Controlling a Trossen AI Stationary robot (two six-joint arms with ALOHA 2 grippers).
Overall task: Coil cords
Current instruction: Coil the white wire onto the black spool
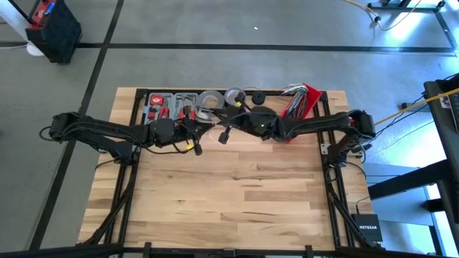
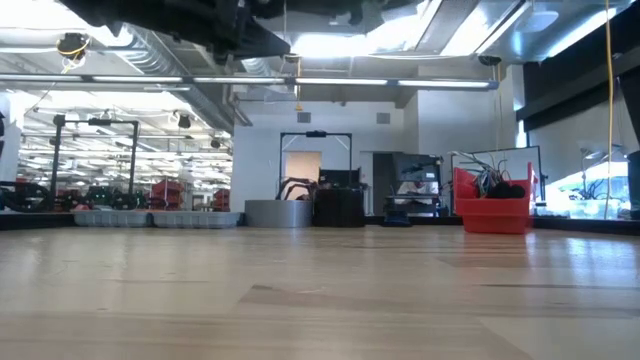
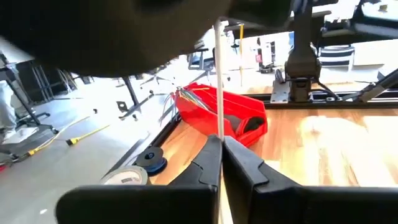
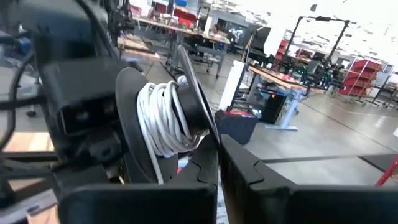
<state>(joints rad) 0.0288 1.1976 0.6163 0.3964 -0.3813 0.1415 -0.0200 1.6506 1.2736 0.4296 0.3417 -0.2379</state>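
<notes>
The white cord (image 3: 218, 81) runs taut from my left gripper (image 3: 221, 144) up to a dark blurred mass above it. My left gripper (image 1: 195, 143) is shut on it, over the far middle of the table. In the right wrist view, several turns of the white cord (image 4: 163, 118) are wound between the two black discs of a round puck (image 4: 198, 102). My right gripper (image 4: 217, 146) is shut at that puck's rim, with the left arm's wrist (image 4: 78, 106) close behind. In the high view my right gripper (image 1: 231, 131) faces the left one. Dark cords show along both arms. My left gripper pinches a single strand of the white cord (image 3: 219, 132) between its two fingertips. The cord runs straight on past the fingers, drawn taut and clear of the table. My right gripper pinches the thin rim of the puck's nearer black disc (image 4: 211, 134) between its fingertips. The fingers lie about level. The puck is held clear of the table with the cord's turns on it.
A red bin (image 1: 301, 104) of wires stands at the far right. Grey and black tape rolls (image 1: 211, 99) and a tool tray (image 1: 165, 106) lie along the far edge. The wooden table top (image 1: 237, 193) stretches toward the near edge.
</notes>
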